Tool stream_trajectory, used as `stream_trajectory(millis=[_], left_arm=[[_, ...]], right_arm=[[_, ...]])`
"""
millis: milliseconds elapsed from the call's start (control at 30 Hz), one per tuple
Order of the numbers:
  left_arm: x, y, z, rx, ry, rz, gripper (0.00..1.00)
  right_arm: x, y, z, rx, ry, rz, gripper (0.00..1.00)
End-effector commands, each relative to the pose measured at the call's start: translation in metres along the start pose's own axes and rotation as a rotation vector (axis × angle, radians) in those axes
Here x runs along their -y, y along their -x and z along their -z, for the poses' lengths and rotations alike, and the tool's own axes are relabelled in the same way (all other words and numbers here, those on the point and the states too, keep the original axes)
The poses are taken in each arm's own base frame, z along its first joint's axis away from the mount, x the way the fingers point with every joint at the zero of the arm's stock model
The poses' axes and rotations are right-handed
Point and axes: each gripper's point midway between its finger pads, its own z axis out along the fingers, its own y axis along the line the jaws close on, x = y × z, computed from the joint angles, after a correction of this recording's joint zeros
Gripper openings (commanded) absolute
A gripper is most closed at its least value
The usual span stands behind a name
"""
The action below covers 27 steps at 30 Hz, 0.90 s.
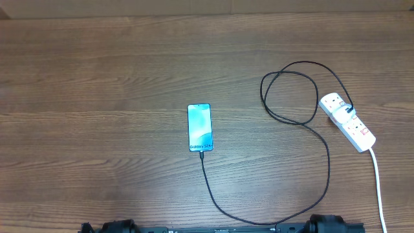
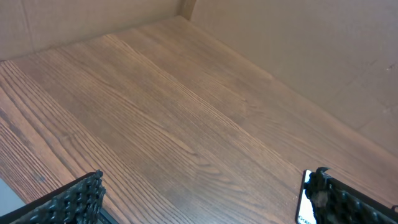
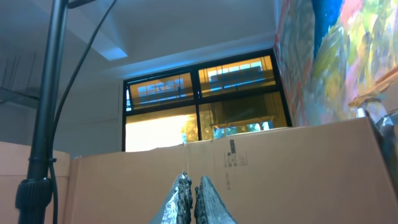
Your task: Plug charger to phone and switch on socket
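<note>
The left pincer was spread wide over the brown wooden table, with the slim blue-screened phone well away from the fingers. The right pincer was pressed together, empty. Phone and white elongated power strip were joined by the thin black charger cable.

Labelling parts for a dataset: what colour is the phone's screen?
Light blue; the phone shows best in the overhead view.

Lab-like room: cardboard walls, wooden table, window.
</note>
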Motion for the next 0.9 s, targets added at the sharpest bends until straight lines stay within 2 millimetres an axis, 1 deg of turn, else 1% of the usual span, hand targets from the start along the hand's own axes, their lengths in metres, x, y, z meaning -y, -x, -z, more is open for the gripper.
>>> stream_trajectory(millis=[0,67,167,267,367,400,500,533,600,633,667,700,867], left_arm=[[-0.001,0.001,0.003,0.017,0.0,0.021,1.0],[-0.001,0.001,0.003,0.017,0.0,0.021,1.0],[-0.001,0.001,0.003,0.017,0.0,0.021,0.99],[-0.001,0.001,0.003,0.017,0.0,0.021,1.0],[-0.001,0.001,0.003,0.017,0.0,0.021,1.0],[-0.001,0.001,0.003,0.017,0.0,0.021,1.0],[-0.001,0.001,0.003,0.017,0.0,0.021,0.99],[-0.001,0.001,0.003,0.017,0.0,0.021,0.99],[-0.001,0.001,0.003,0.017,0.0,0.021,1.0],[-0.001,0.001,0.003,0.017,0.0,0.021,0.99],[-0.001,0.001,0.003,0.017,0.0,0.021,1.0],[-0.001,0.001,0.003,0.017,0.0,0.021,0.99],[-0.001,0.001,0.003,0.017,0.0,0.021,1.0]], right_arm=[[-0.004,0.009,0.025,0.056,0.007,0.035,0.05],[-0.008,0.012,0.038,0.081,0.016,0.041,0.05],[-0.012,0.019,0.05,0.103,0.023,0.045,0.05],[-0.016,0.029,0.057,0.133,0.032,0.049,0.05],[-0.018,0.034,0.062,0.146,0.036,0.052,0.06],[-0.018,0.035,0.062,0.151,0.037,0.052,0.08],[-0.019,0.037,0.062,0.163,0.04,0.054,0.23],[-0.02,0.04,0.063,0.173,0.043,0.056,0.33],[-0.021,0.045,0.063,0.194,0.045,0.059,0.62],[-0.021,0.047,0.064,0.205,0.042,0.059,0.8],[-0.02,0.05,0.064,0.215,0.037,0.06,0.95],[-0.019,0.054,0.064,0.233,0.029,0.06,1.0],[-0.013,0.075,0.07,0.327,-0.02,0.059,1.0]])
